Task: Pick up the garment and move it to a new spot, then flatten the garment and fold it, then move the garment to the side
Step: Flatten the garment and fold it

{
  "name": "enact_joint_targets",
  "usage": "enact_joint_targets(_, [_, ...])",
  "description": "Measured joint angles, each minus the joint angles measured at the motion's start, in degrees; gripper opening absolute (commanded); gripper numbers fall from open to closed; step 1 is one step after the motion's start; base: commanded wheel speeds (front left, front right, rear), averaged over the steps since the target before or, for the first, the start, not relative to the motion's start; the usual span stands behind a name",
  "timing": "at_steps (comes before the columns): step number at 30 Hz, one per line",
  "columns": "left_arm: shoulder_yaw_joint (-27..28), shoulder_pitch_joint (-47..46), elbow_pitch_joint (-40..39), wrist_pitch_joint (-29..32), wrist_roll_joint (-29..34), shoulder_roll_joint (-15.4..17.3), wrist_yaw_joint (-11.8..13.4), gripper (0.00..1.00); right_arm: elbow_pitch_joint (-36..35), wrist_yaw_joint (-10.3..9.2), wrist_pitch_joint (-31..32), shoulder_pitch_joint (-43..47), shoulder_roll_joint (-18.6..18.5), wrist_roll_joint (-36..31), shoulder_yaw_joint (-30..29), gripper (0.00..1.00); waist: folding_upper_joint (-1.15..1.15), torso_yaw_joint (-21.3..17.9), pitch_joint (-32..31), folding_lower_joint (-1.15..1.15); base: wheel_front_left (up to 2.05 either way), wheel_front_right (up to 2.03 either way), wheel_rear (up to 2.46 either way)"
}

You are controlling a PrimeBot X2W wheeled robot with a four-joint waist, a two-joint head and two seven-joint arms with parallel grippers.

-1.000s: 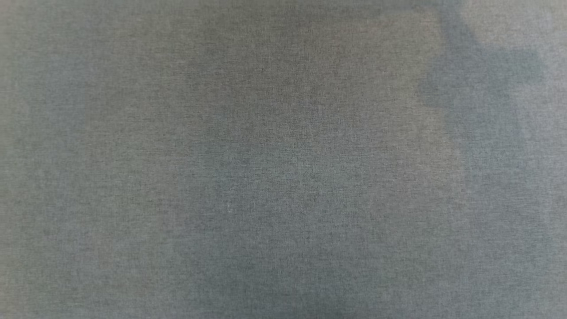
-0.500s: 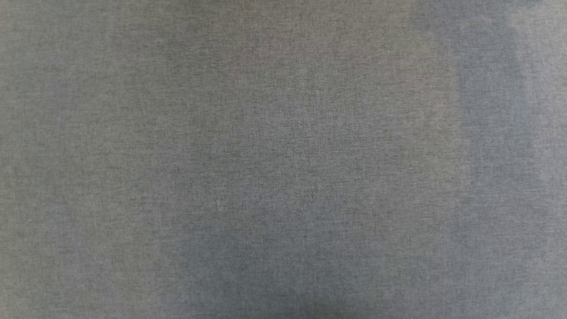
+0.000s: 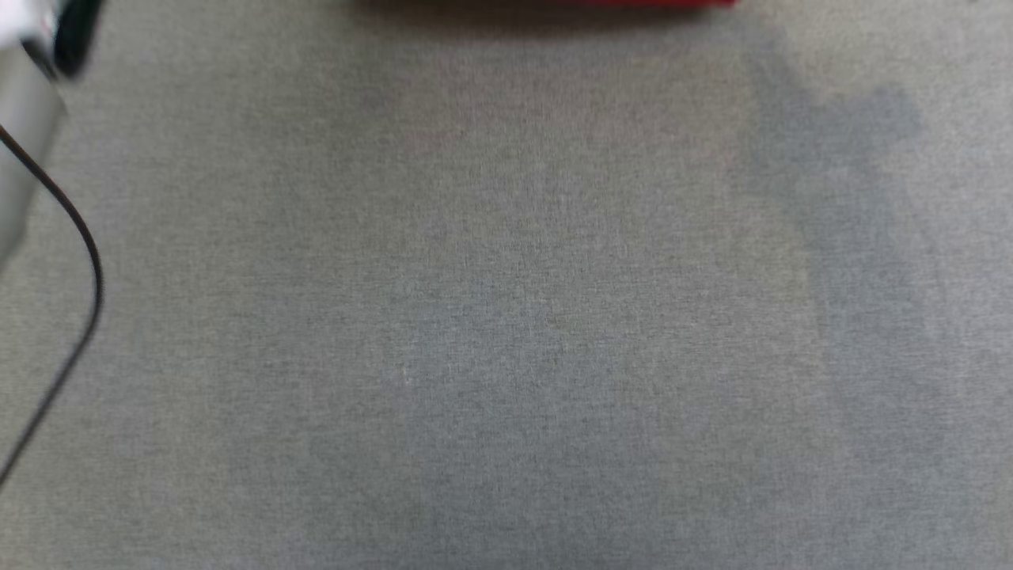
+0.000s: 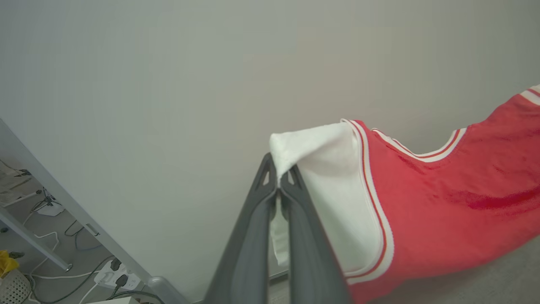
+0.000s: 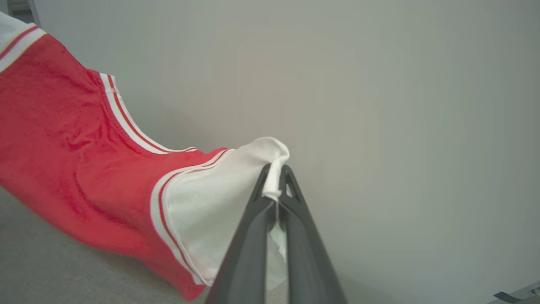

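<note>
- Grip is the weak point: the left gripper (image 4: pixel 279 185) is pressed together on only the tip of one white sleeve (image 4: pixel 325 177). The right gripper (image 5: pixel 276 192) pinches the other sleeve (image 5: pixel 211 202) by its edge in the same way. A sharp tug could pull either thin fold free.
- Shirt (image 4: pixel 443 202) hangs stretched between the two arms, its red body sagging toward the grey table (image 3: pixel 506 317). I cannot tell whether the hem touches. Uneven lowering would likely land it skewed or bunched.
- Spreading the arms wider may strain the striped seams.
- Black cable (image 3: pixel 89 261) beside the pale forearm (image 3: pixel 24 134) could snag the cloth during a sideways move.
</note>
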Motion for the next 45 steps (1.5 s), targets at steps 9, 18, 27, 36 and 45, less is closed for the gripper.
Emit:
enact_joint_targets(9, [6.0,27.9,-15.3,0.0,-0.7,3.9,6.0,0.00,-8.6,0.00,-1.5,18.9,-5.1,7.4,4.8,0.00,0.00,0.4,-7.4,-0.01,0.00,0.00,0.00])
enact_joint_targets(18, [7.2,53.8,-25.1,0.0,-2.6,6.2,11.9,0.00,-13.2,0.00,-2.5,38.2,-9.1,10.3,5.6,0.00,0.00,0.8,-14.2,-0.01,0.00,0.00,0.00])
enact_joint_targets(27, [10.1,68.7,-27.4,0.0,-3.1,5.7,15.8,0.00,-13.5,0.00,-3.6,54.1,-10.5,12.0,1.3,0.00,0.00,1.1,-19.1,-0.02,0.00,0.00,0.00])
enact_joint_targets(36, [16.8,80.9,-29.2,0.0,-2.3,3.6,18.1,0.00,-15.3,0.01,-4.1,69.2,-11.2,13.9,-5.6,0.00,0.00,1.5,-22.3,-0.01,0.00,0.00,0.00])
enact_joint_targets(45, [20.3,86.4,-30.9,0.0,0.6,2.0,18.9,0.00,-19.4,0.08,1.6,80.3,-11.4,14.2,-12.9,0.00,0.00,2.2,-22.1,-0.01,0.00,0.00,0.00])
